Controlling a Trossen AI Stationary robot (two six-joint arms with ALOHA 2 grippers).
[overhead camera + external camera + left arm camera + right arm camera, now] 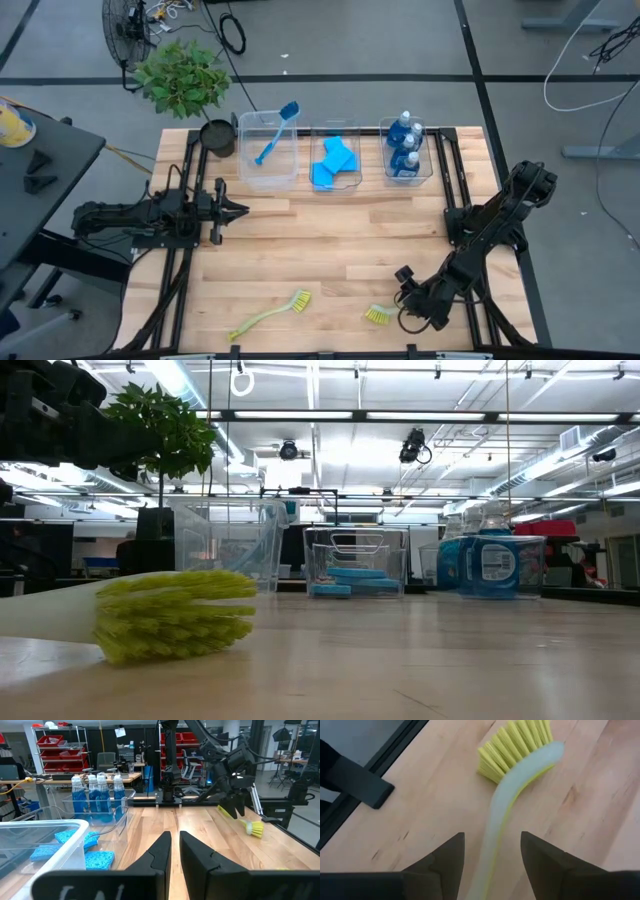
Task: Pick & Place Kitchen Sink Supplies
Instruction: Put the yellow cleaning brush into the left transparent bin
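Three clear plastic bins sit in a row along the table's far edge. Left bin [268,152] holds one blue long-handled brush [277,131], leaning, head up at the far rim. Middle bin [335,157] holds the flat blue sponges [334,160], stacked loosely. Right bin [407,152] holds the small blue bottles [405,145] with pale caps, upright and packed together. A leafy potted plant [184,78] stands just beside the left bin, at the table's far left corner.

Two yellow-green brushes are outside the bins, at the near edge. One brush [269,314] lies flat, near the centre of that edge, apart from both arms. The second brush [512,785] is at the right gripper [492,857]: translucent pale handle with a yellow-green stripe, short yellow-green bristles, head on the wood. Right gripper fingers are partly spread, straddling the handle; whether they clamp it I can't tell.

Left gripper [236,210] waits over the table's left side, fingers nearly together, holding nothing.
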